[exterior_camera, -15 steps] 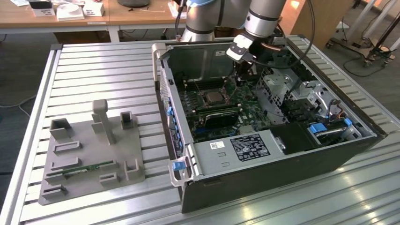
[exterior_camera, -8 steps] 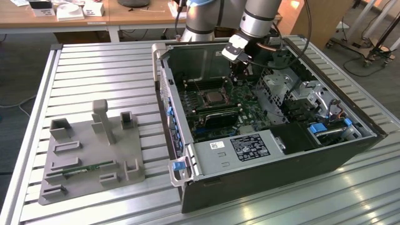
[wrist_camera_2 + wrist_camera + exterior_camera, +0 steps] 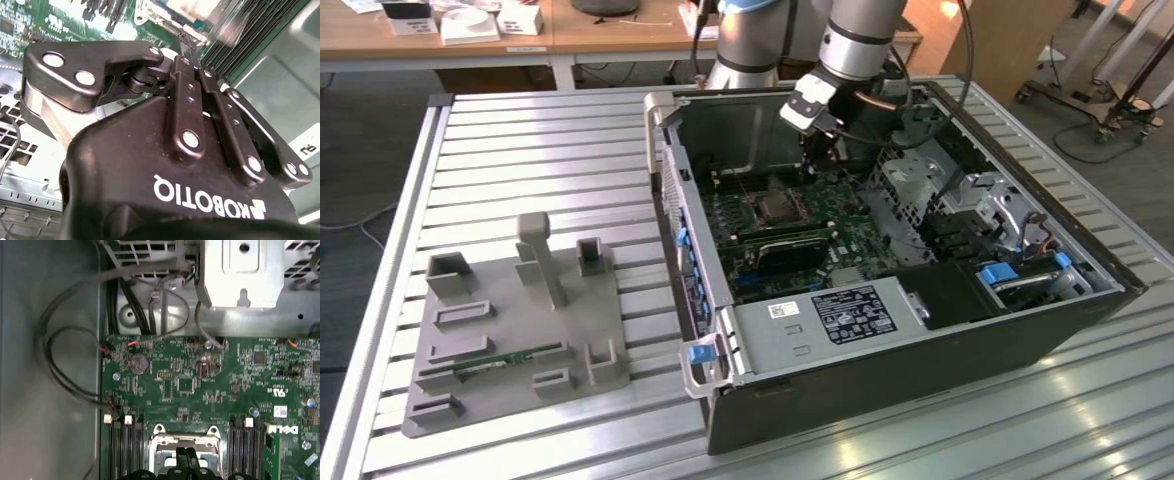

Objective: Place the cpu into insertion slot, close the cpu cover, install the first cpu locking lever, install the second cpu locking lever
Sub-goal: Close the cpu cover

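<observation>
Hovering above the insertion slot point(image 3: 778, 208) with gripper point(image 3: 821, 157) pressed together, inside computer case point(image 3: 720, 130) on slatted metal table point(image 3: 547, 150); wooden desk point(image 3: 587, 35) beyond.

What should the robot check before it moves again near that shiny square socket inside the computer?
1. Gripper over the insertion slot: ok, its fingertips sit above it in the first wrist view.
2. Fingers closed together: ok.
3. Cpu held between them: no.
4. Cpu cover up or down: cannot tell.
5. Loose cables away from the slot: ok, they lie by the case wall.
</observation>
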### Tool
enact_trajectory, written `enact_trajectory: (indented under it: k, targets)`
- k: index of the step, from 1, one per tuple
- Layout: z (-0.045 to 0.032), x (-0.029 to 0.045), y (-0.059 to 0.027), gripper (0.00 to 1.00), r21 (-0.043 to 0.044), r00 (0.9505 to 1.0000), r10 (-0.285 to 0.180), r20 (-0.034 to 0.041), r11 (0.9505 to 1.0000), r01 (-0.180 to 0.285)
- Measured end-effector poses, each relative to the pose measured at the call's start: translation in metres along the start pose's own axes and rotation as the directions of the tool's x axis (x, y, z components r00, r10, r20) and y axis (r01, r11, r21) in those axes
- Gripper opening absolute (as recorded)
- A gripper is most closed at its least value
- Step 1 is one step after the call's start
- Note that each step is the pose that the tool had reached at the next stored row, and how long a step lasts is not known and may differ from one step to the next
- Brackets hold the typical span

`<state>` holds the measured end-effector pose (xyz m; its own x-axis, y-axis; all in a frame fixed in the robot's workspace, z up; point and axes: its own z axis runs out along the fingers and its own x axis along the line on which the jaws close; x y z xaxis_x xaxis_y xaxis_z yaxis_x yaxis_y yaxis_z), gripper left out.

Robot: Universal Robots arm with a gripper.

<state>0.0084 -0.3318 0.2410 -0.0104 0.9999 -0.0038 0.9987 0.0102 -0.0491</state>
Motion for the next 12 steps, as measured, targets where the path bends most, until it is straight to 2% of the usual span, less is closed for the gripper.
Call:
enact_trajectory:
  k: [7,12]
  targets:
    - [0.0047,0.0006,-0.0155,0.10,0.0001,1.0000,-0.002,0.0003,1.0000,0.002]
    - [0.0118,0.0008,-0.0330,0.10,0.0002,1.0000,-0.006,0.0006,1.0000,0.006]
